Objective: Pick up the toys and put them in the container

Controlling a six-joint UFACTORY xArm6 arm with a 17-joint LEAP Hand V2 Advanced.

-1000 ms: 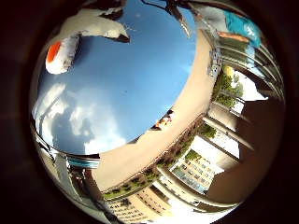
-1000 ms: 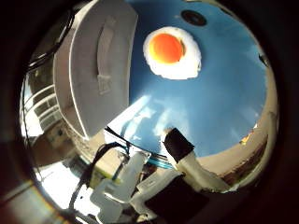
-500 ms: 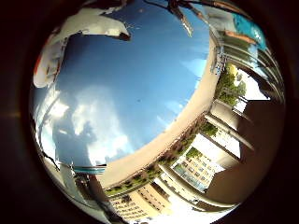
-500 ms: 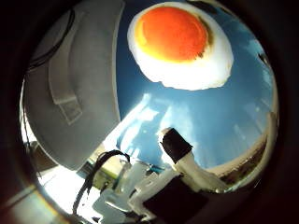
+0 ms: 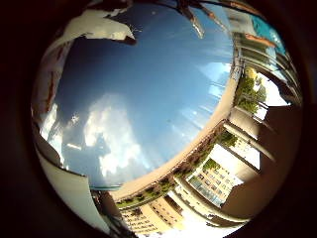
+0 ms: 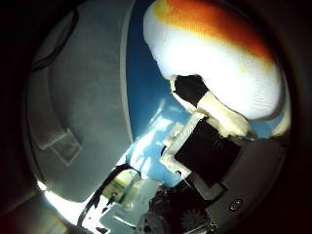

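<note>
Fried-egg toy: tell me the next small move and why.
Probably curl the robot hand round the soft white fried-egg toy with orange yolk. The toy fills the thumb-side view, a fingertip is at its edge, and the pale grey container lies beside it.

There is one soft toy fried egg, white with an orange yolk [image 6: 219, 73]. There is one pale grey plastic container [image 6: 83, 112]. Both lie on one blue table reflecting sky and clouds [image 5: 148, 99].
</note>
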